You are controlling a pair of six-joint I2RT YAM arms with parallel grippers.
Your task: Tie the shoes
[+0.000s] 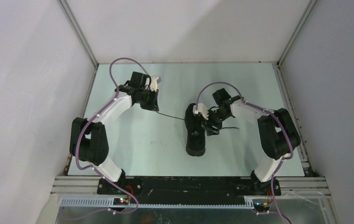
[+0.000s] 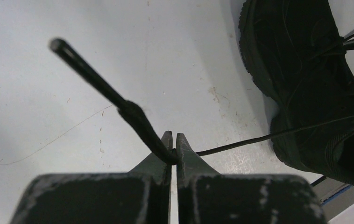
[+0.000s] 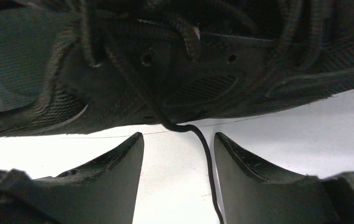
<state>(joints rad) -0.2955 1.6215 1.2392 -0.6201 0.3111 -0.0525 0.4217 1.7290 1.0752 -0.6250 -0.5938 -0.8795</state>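
The black sneaker (image 1: 196, 133) lies in the middle of the table, long axis running near to far. It also shows at the right of the left wrist view (image 2: 306, 84) and fills the top of the right wrist view (image 3: 175, 65). My left gripper (image 1: 152, 106) is shut on a thin black lace (image 2: 278, 134) that runs taut from the shoe; the lace end (image 2: 95, 84) sticks out up-left past the jaws (image 2: 173, 140). My right gripper (image 1: 211, 128) is open at the shoe's right side (image 3: 179, 135). The other lace (image 3: 207, 163) hangs down between its fingers, untouched.
The pale table (image 1: 133, 144) is walled by white panels on the left, back and right. A loose lace end (image 1: 231, 127) lies on the table right of the shoe. The black base rail (image 1: 184, 184) runs along the near edge.
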